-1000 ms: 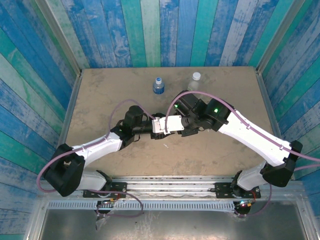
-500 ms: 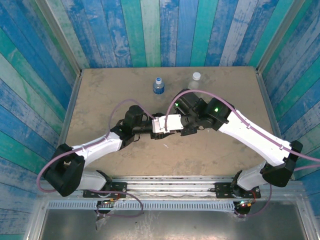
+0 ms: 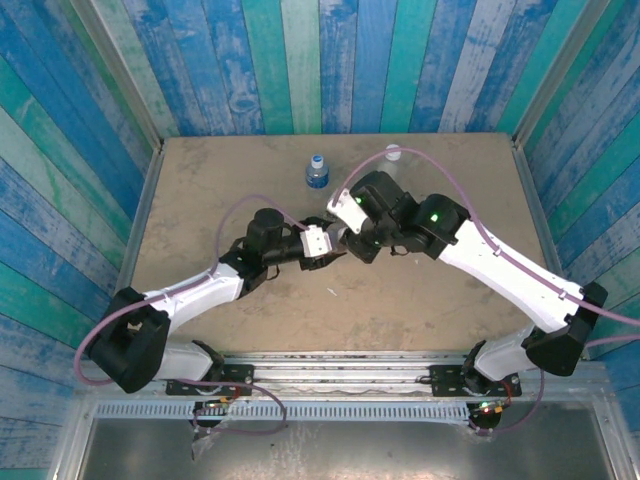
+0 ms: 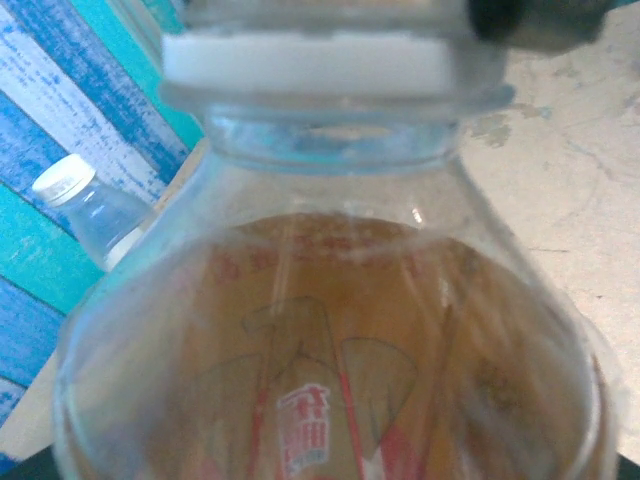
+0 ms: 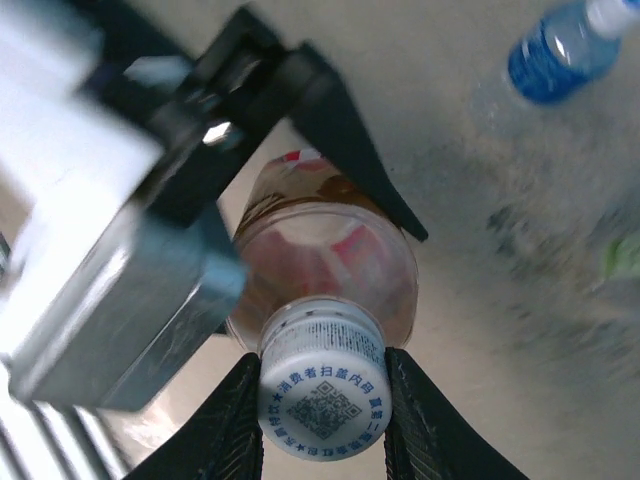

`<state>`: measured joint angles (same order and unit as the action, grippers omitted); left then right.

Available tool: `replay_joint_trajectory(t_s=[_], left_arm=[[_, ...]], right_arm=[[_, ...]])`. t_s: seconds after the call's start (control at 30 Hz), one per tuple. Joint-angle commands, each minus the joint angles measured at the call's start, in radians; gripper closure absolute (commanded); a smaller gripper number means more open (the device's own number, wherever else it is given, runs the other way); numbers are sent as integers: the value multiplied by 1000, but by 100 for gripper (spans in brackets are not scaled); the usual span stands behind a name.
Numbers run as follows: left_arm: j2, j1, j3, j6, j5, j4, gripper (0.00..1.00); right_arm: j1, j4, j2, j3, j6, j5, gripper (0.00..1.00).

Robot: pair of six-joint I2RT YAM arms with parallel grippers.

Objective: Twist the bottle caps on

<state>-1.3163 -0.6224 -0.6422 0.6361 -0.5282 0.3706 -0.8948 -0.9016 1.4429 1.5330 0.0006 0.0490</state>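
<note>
Bottle caps: one white cap [image 5: 323,392] sits on the neck of the orange-liquid bottle [image 5: 330,260], held mid-table between the two arms. A second white cap [image 3: 317,160] tops the blue-label bottle [image 3: 317,176], and a third tops the pale bottle [image 4: 95,225].
Table [image 3: 200,190]: tan and scuffed, walled by blue and teal planks.
Right arm [image 3: 500,262]: its wrist now sits farther up the table than a second ago, covering most of the pale bottle.
Left arm [image 3: 200,290]: reaches in from the left. Its white wrist block has barely turned.
Orange-liquid bottle: red print on its label, amber liquid inside. It has shifted slightly up the table with the left wrist.
Blue-label bottle: upright near the far edge, well apart from both grippers, unmoved.
Left gripper [image 3: 325,243]: clamped around the body of the orange-liquid bottle.
Right gripper [image 5: 323,405]: fingers pressed against both sides of the white cap, gripping it.
</note>
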Motion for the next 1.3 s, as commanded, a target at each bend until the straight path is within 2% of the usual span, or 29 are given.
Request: replay_joint_trajectory(t_s=[0.0,0.1,0.2,0.33,0.43,0.53,0.63,0.77,1.03,1.27], left_arm=[[36,-18,-1,-1,-52,78,41],[35,-17,-1,-1,-59,71,41],[37,-18,-9,3,-69,48,40],[25,-17,-20,2,-108,24,40],[15,-17,-35,2,-135,0,41],[22,-17,-38,15,-150,-21,41],[30,-17,-38,28,-162,-42,41],[35,-17,-39,32,-169,-52,41],[23,-17,-44,37,-165,-64,41],[24,-17,-46,40,-163,-67,41]], right_arm=[[44,88,20,-42,520,48,90],[64,62,16,-30,563,23,81],[104,57,-32,-45,486,-31,67],[122,62,-120,-68,152,-192,45],[122,60,-182,-99,-119,-257,36],[108,50,-219,-128,-351,-226,35],[102,-20,-183,-68,-537,-172,37],[60,-110,-118,25,-730,-172,40],[12,-177,-19,87,-798,-142,49],[10,-182,-25,72,-810,-100,55]])
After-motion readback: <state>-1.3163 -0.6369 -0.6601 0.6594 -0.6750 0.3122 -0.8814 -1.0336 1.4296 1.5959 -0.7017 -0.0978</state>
